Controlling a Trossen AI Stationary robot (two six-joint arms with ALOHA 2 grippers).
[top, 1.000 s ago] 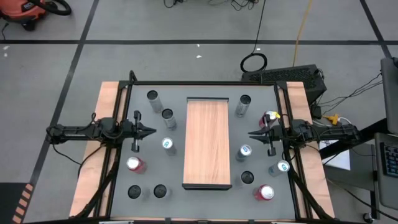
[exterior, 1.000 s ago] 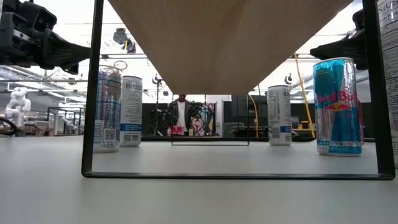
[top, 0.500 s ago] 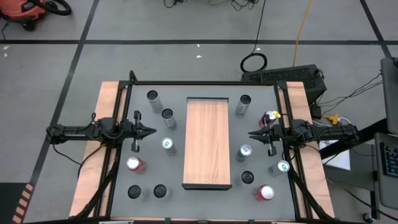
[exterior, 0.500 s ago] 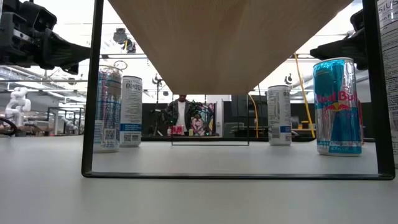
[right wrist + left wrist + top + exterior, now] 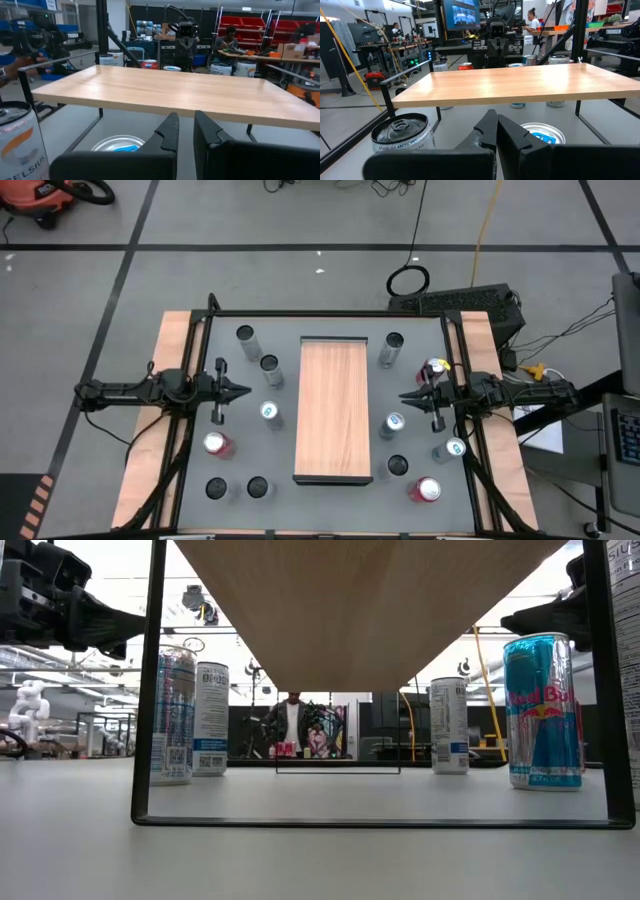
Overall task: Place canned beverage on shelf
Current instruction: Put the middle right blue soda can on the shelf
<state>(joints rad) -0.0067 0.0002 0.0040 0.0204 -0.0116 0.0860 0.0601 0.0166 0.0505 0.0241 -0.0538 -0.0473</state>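
The shelf (image 5: 334,410), a light-brown wood-grain board on a dark frame, stands on its legs in the middle of the grey tabletop; nothing is on it. Several canned beverages stand upright on the tabletop on both sides, among them a silver can (image 5: 269,412) left of the shelf and a blue-topped can (image 5: 393,423) right of it. My left gripper (image 5: 245,391) hovers shut at the table's left edge, pointing level at the shelf (image 5: 520,82). My right gripper (image 5: 405,396) hovers shut at the right edge, facing the shelf (image 5: 175,92). Neither holds anything.
Red cans (image 5: 216,444) (image 5: 427,490) and black-topped cans (image 5: 215,489) (image 5: 397,466) stand toward the near edge. A Red Bull can (image 5: 542,710) stands close to the shelf's right legs. A can (image 5: 402,132) is beside my left gripper, a Celsius can (image 5: 17,140) beside my right. People show in the room behind.
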